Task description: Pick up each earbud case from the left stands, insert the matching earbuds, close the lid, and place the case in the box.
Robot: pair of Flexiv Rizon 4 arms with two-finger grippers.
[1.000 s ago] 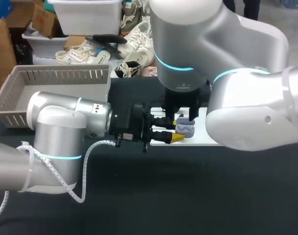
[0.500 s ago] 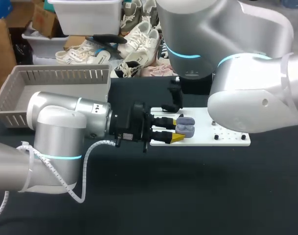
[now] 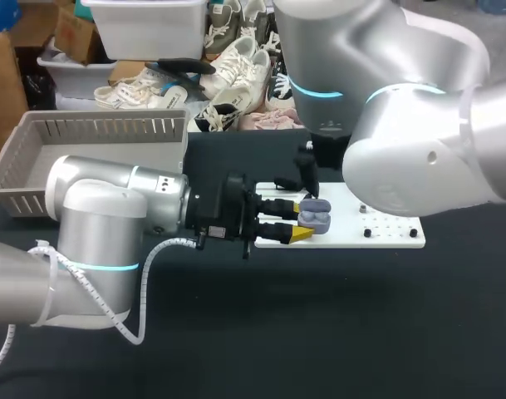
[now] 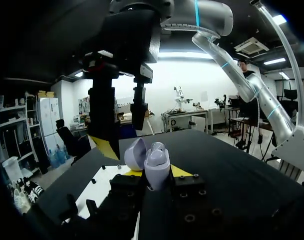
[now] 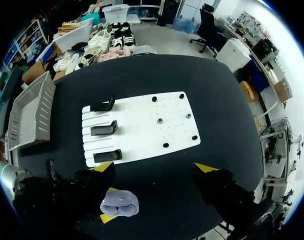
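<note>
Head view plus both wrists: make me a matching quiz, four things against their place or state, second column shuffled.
Things:
1. earbud case
2. right gripper
3. basket
4. black stands

Place or state:
A. open, nothing between its fingers
B. at the table's far left corner
C. lid open, clamped in the left gripper
D. on the white board, none bearing a case

Pairs: 1-C, 2-A, 3-B, 4-D.
</note>
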